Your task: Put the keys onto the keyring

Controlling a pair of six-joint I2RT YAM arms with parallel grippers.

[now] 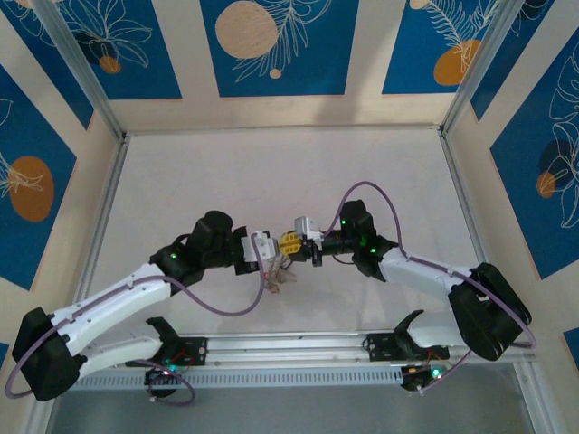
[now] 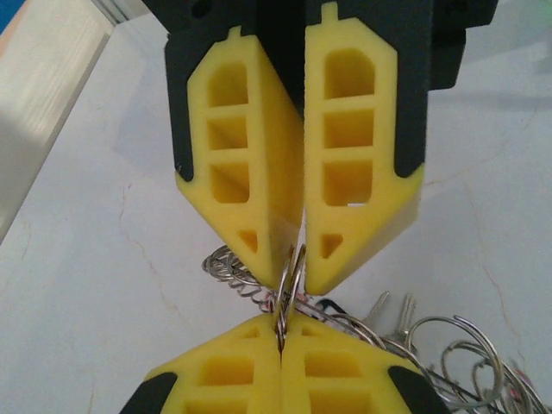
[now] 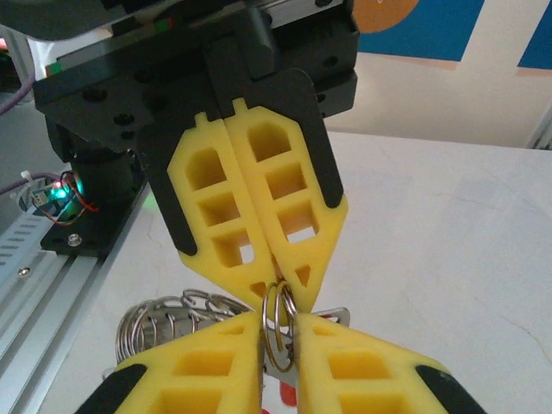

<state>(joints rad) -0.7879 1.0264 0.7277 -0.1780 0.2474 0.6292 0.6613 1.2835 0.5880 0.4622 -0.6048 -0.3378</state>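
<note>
Both grippers meet tip to tip above the middle of the table. A small silver split ring [image 2: 294, 274] [image 3: 274, 335] stands on edge between them. My left gripper [image 2: 282, 321] [image 1: 270, 246] is shut on its one side. My right gripper [image 3: 278, 321] [image 1: 297, 244] has its jaws a sliver apart, and the ring's two wires fill that gap and touch both pads. The keyring [image 2: 226, 269] [image 3: 164, 321], a grey coil of wire loops, hangs just below. Silver key blades [image 2: 381, 309] and a red key head [image 3: 289, 395] dangle under the fingers, and the bunch [image 1: 282, 276] hangs beneath the grippers.
Larger wire rings [image 2: 457, 354] hang over the white table as part of the bunch. An aluminium rail [image 1: 289, 348] with both arm bases runs along the near edge. Metal frame posts [image 1: 86, 77] and blue patterned panels wall in the table.
</note>
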